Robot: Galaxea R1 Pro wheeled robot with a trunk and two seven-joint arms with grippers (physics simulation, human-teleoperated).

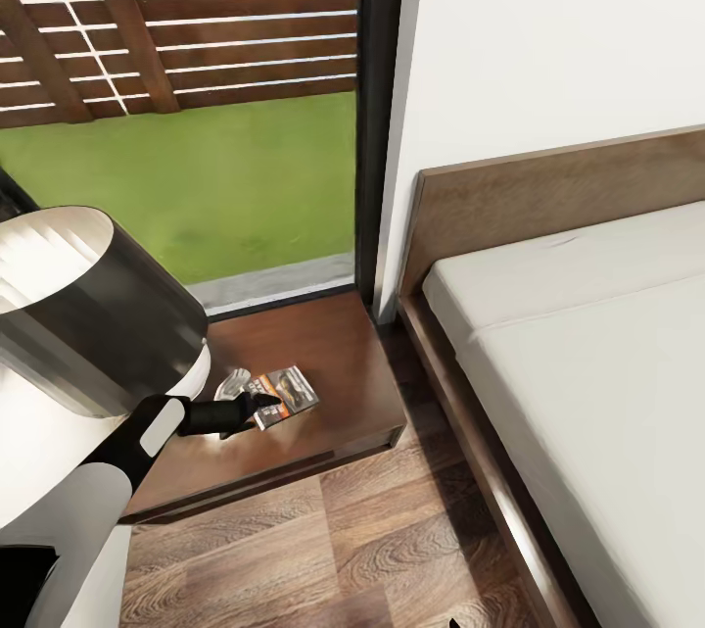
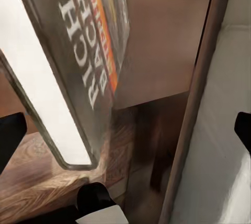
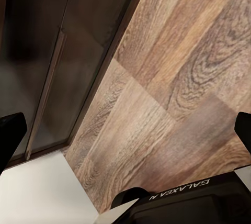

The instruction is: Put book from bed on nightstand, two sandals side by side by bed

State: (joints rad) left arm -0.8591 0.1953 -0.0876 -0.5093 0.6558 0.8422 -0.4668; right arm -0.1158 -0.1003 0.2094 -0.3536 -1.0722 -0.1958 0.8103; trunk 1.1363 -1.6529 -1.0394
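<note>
Nightstand (image 1: 343, 354) wood is showing dark and glossy under the book (image 1: 285, 394), which is tilted up on edge above the top, right at the tips of the left gripper (image 1: 257, 410). The nightstand is standing between a tall window (image 1: 196, 119) and the bed (image 1: 587, 363), whose brown frame and pale mattress are running off beyond the jaws. Wood-plank floor (image 1: 372, 540) is spreading below, and a white wall (image 1: 548, 30) is rising behind the headboard. Outside the glass, green ground and a slatted fence are showing.

From the left wrist, the book (image 2: 89, 46) is looming very close between the two dark fingertips (image 2: 9, 135), its grey cover, white lettering and orange band plain to read, detail the head camera is giving only as a small patch. That wrist view is also catching the nightstand's (image 2: 162, 41) top beyond the book and the bed (image 2: 219, 145) edge beside one finger. The fingers are standing spread wide apart there, clear of the book's sides, so the left jaws are open.

From the right wrist, the right gripper (image 3: 125, 130) is hanging over plank floor (image 3: 178, 77) beside dark wooden panels (image 3: 52, 51), fingertips (image 3: 10, 135) wide apart, open and holding nothing.

The left arm is reaching forward and low from the robot's white body, forearm sloping down to the nightstand top.
</note>
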